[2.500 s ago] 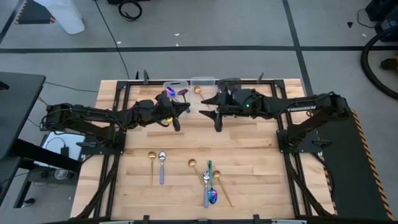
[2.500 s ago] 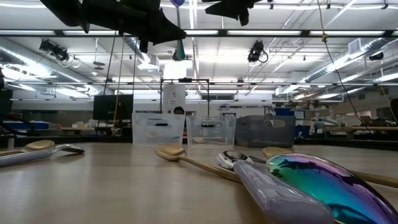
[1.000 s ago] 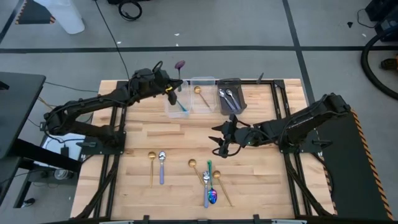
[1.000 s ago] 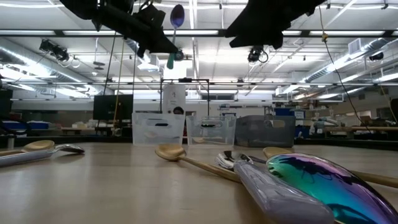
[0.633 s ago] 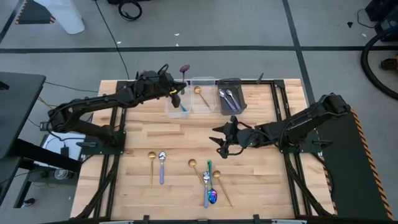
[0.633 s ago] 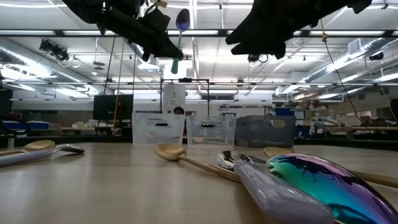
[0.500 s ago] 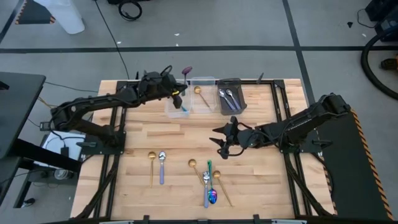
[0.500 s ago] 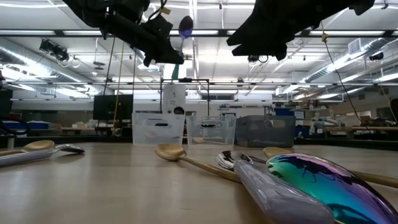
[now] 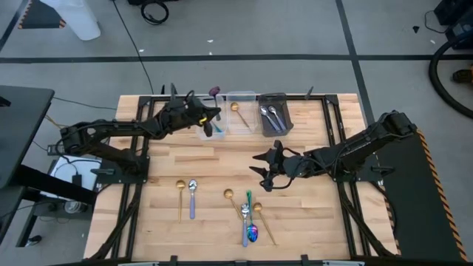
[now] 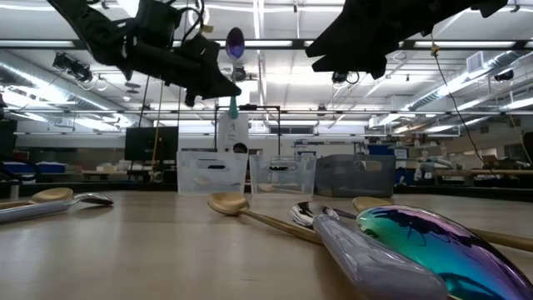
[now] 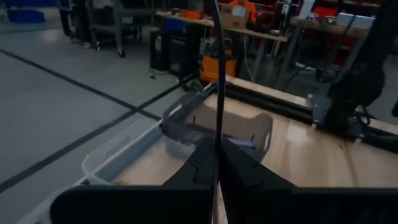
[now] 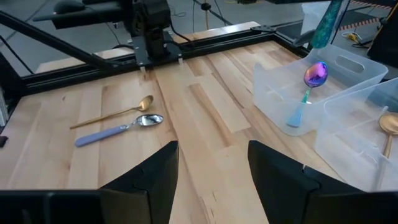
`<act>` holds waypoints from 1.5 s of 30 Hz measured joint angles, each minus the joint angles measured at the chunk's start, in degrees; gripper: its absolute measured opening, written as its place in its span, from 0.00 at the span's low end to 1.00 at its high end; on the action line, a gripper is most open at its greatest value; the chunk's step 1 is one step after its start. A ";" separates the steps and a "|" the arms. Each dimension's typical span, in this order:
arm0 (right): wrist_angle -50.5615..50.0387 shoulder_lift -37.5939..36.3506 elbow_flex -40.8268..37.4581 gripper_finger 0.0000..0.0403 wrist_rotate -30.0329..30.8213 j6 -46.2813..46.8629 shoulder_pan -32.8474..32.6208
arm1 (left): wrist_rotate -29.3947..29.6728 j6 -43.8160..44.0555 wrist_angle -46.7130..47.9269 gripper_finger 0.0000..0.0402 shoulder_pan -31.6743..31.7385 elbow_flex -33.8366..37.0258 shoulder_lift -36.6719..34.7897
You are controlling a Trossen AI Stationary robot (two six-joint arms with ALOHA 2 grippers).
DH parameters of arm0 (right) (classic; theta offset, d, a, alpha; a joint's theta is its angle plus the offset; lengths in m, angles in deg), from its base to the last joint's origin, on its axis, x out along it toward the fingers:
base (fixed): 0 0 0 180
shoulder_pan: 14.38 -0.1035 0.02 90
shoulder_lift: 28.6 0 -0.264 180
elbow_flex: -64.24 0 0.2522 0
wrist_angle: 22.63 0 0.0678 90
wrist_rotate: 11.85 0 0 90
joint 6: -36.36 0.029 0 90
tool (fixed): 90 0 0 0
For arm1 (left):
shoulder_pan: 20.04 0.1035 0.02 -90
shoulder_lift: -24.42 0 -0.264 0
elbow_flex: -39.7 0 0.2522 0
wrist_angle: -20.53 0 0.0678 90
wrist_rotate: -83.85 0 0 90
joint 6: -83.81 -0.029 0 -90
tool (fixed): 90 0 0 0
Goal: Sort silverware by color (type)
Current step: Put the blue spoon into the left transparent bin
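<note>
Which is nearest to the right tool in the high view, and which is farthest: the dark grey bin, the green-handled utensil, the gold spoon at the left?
From the right tool:
1. Green-handled utensil, just below it, in the central pile.
2. Dark grey bin, at the table's far edge, holding silver pieces.
3. Gold spoon, far across on the left side, beside a lilac-handled spoon.

Two dark fingers (image 12: 155, 171) stand apart over a wooden surface (image 12: 205, 112), with a gold spoon (image 12: 115, 112) beside a lilac-handled spoon (image 12: 118, 130), and an iridescent spoon (image 12: 306, 93) in a clear bin (image 12: 292, 84).
</note>
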 joint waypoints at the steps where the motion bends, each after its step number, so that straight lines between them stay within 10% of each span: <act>1: 0.02 0.00 0.00 0.50 0.02 0.02 0.02 | -0.01 0.54 -0.40 0.04 0.22 0.41 0.00; 45: 0.43 0.00 0.00 0.50 0.02 0.22 -0.87 | 0.48 13.47 -21.98 0.04 5.15 10.11 8.09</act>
